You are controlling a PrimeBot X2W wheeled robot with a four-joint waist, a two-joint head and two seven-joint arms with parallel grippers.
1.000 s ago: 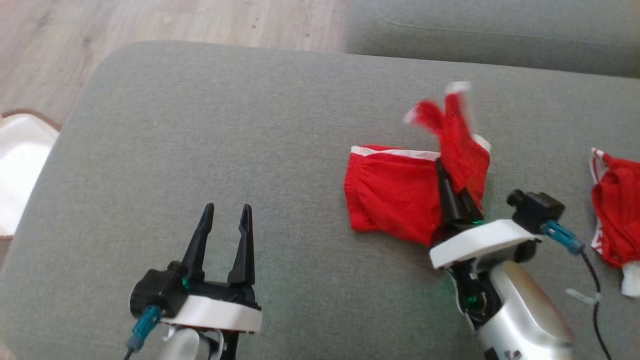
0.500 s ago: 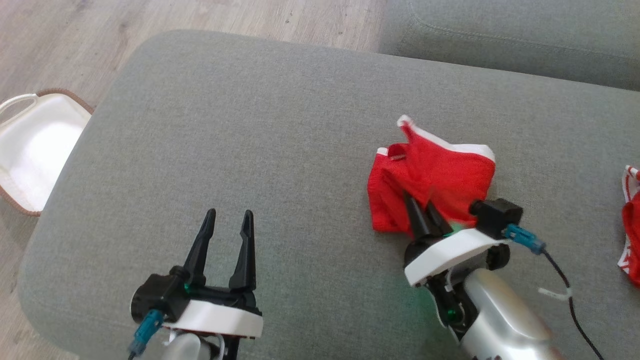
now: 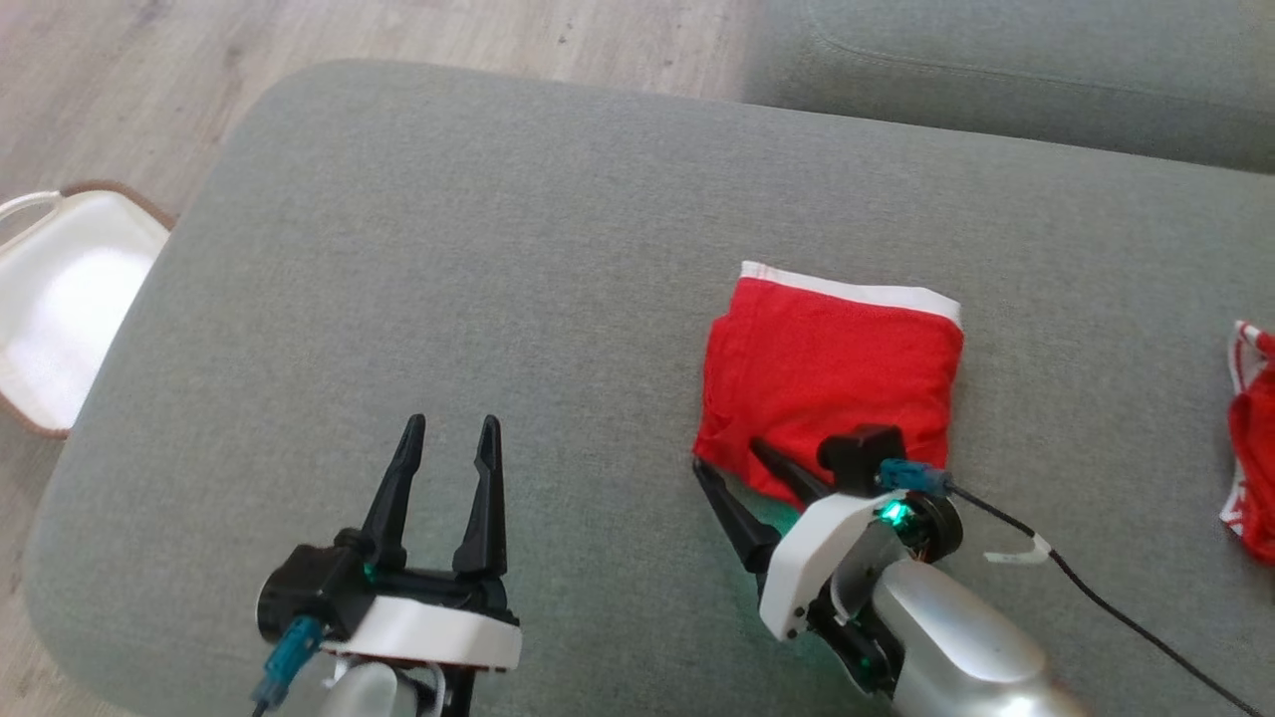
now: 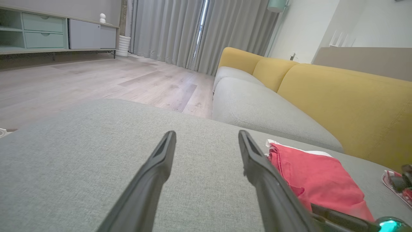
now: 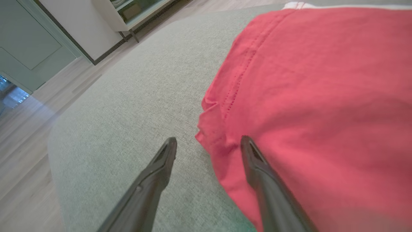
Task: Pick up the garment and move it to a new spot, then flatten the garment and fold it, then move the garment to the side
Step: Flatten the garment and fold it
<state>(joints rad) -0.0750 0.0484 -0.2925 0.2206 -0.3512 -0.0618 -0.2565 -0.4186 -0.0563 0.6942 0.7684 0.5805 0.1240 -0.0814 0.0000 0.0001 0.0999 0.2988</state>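
Two hands are in sight, both spread wide and holding nothing. The red shorts (image 3: 832, 368) lie folded into a flat rectangle on the grey sofa cushion (image 3: 498, 249), with the white waistband (image 3: 857, 291) along their far edge. The right hand (image 3: 726, 454) sits at the shorts' near left corner. In the right wrist view one finger (image 5: 267, 183) lies over the red cloth and the other over bare cushion just beside it, with the puckered corner between them. Whether that finger presses the cloth I cannot tell.

The left hand (image 3: 450, 421) hovers over bare cushion well to the left of the shorts, its tips pointing away from the robot. To the right of the shorts, well apart, a second red garment (image 3: 1250, 448) with white trim lies crumpled at the picture's edge. Far to the left of the shorts — off the cushion — a white basket (image 3: 70, 289) with a brown rim stands on the wooden floor (image 3: 149, 60).
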